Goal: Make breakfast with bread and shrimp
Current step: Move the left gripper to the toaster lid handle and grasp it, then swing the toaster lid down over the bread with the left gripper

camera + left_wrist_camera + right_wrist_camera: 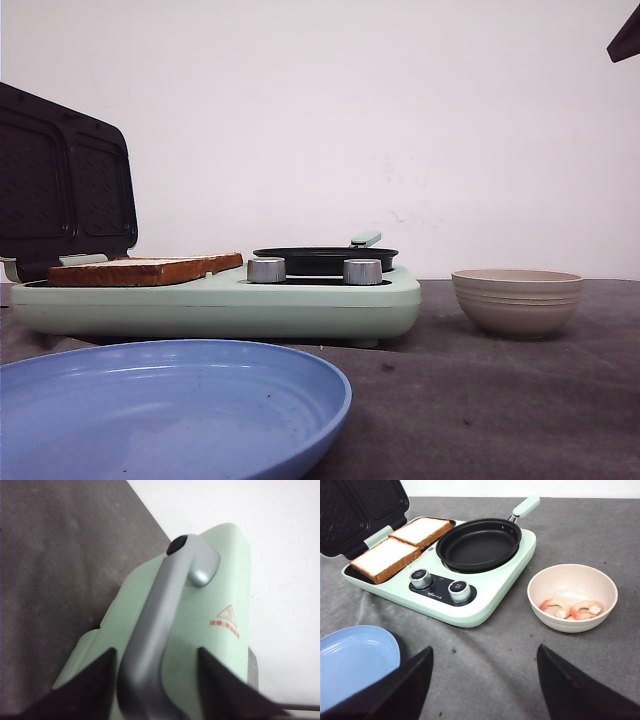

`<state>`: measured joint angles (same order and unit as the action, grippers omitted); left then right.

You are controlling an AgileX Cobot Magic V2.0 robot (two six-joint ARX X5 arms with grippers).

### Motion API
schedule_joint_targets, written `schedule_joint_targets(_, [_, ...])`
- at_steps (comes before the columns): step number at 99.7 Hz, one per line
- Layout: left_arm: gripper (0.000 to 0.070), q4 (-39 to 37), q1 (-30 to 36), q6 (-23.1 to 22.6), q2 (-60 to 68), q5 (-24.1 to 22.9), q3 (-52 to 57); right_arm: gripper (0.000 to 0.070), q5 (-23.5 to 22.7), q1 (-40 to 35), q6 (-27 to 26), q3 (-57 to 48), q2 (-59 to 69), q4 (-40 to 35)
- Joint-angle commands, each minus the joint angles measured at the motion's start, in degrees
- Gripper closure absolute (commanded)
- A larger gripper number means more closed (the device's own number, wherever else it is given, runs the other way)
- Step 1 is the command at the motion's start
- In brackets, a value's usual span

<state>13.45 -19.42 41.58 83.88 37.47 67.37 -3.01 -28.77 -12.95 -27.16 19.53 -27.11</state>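
Observation:
Two slices of bread point(400, 545) lie side by side on the dark grill plate of the mint-green breakfast maker point(485, 600); in the front view the bread point(145, 268) shows edge-on. Two shrimp point(572, 609) lie in the beige bowl point(572, 580). The grill lid point(65, 185) stands open. My left gripper point(156, 652) is open, its fingers on either side of the lid's grey handle point(160, 605). My right gripper point(484, 655) is open and empty above the grey table, in front of the maker.
An empty black frying pan point(479, 544) sits on the maker's right side, behind two silver knobs point(440, 584). An empty blue plate point(170, 405) lies at the front left. The bowl point(517, 298) stands right of the maker. A white wall stands behind.

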Motion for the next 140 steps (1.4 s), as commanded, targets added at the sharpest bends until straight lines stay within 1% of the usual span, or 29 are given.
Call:
schedule_joint_targets(1, [0.0564,-0.2,0.0,-0.1,1.2,0.5,1.2,0.0301,0.1,-0.2,-0.6,-0.2,0.2,0.3])
schedule_joint_targets(6, [0.0576,-0.2,0.0,-0.1,1.2,0.5,1.2,0.0301,0.1,-0.2,-0.6,-0.2,0.2,0.3])
schedule_joint_targets(14, [0.0686,-0.2,0.0,-0.2,1.2,0.5,1.2,0.0301,0.1,-0.2,-0.6,-0.2,0.2,0.3])
schedule_joint_targets(16, [0.07,-0.2,0.0,-0.2,1.2,0.5,1.2,0.0301,0.1,-0.2,-0.6,-0.2,0.2,0.3])
schedule_joint_targets(49, [0.0697,-0.2,2.9,-2.0,1.2,0.3,1.2,0.0301,0.1,-0.2,-0.6,-0.2,0.2,0.2])
schedule_joint_targets(66, [0.0697,-0.1,6.5,-3.7,1.2,0.2,1.2,0.0301,0.3,-0.2,-0.6,-0.2,0.2,0.2])
schedule_joint_targets(77, [0.0697,0.3,9.5,-5.0,1.2,-0.7,1.2,0.0301,0.3,-0.2,-0.6,-0.2,0.2,0.2])
schedule_joint_targets(94, [0.0697,1.1,14.6,-7.6,1.2,-4.4,1.2,0.0301,0.3,-0.2,-0.6,-0.2,0.2,0.2])
schedule_joint_targets(112, [0.0697,3.6,20.6,-12.2,1.2,-10.9,1.2,0.0301,0.3,-0.2,-0.6,-0.2,0.2,0.2])
schedule_joint_targets(133, [0.0697,5.0,26.9,-16.9,2.0,-16.8,1.2,0.0301,0.3,-0.2,-0.6,-0.2,0.2,0.2])
schedule_joint_targets(140, [0.0697,5.2,28.7,-17.6,2.6,-18.1,1.2,0.0301,0.3,-0.2,-0.6,-0.2,0.2,0.2])
